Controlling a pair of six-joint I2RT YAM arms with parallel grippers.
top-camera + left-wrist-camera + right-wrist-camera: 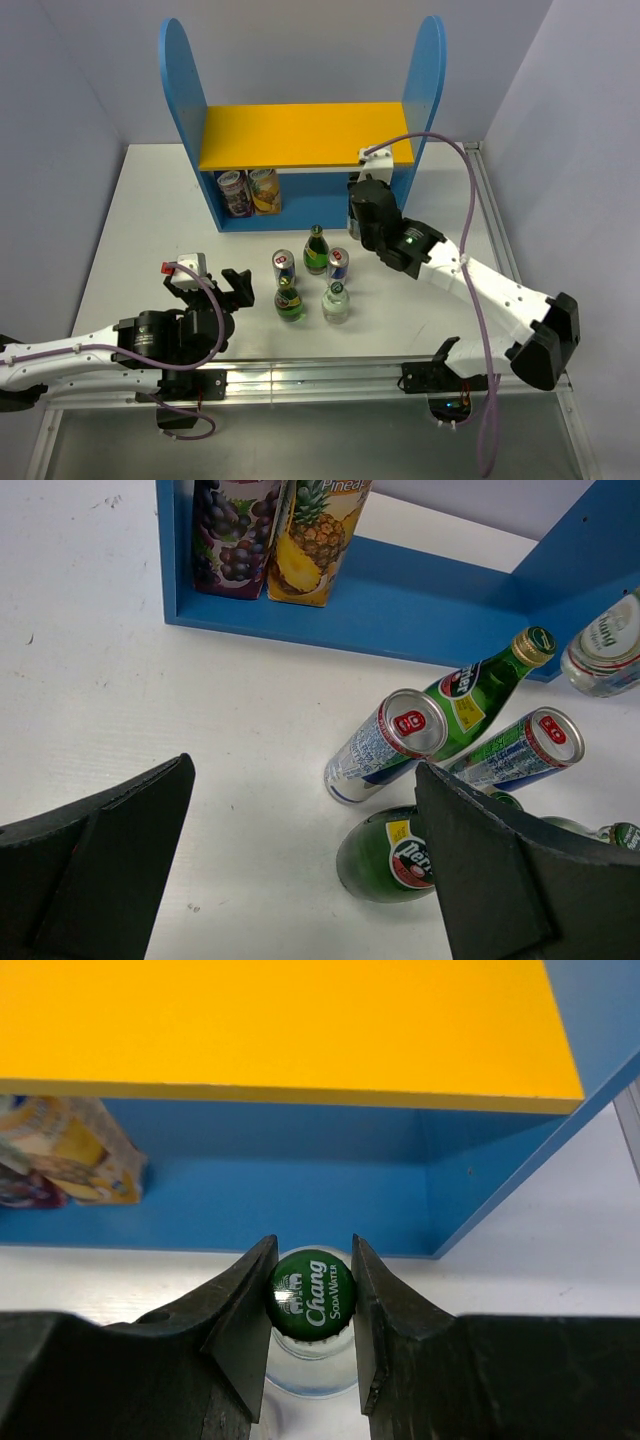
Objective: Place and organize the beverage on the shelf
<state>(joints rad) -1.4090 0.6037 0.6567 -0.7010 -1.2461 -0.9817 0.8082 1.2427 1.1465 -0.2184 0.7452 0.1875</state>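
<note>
Top external view: at the far left the left claw [213, 288] is seen above the white worktop [140, 200], its fingers spread wide with nothing between them, which is confirmed by the left wrist view, where the left claw [300, 880] holds nothing. Further along, the shelf [305, 135] is set at the rear of the worktop, and on the left end of its blue lower level a grape juice carton [233, 192] and a pineapple juice carton [264, 190] are stood touching side by side. In front of the shelf a loose group is gathered: a silver can [284, 267], a tall green bottle [316, 250], a second can [338, 265], a Perrier bottle [290, 303] and a clear bottle [336, 302], all upright and near one another. At the right, the right claw [360, 188] is in front of the right end of the yellow board. In the right wrist view the right claw [311, 1260] is closed on the green cap of a Chang soda water bottle [312, 1300], which is held upright just in front of the shelf [300, 1020], towards the right end of its lower level; whether its base is resting on the worktop cannot be told.
</note>
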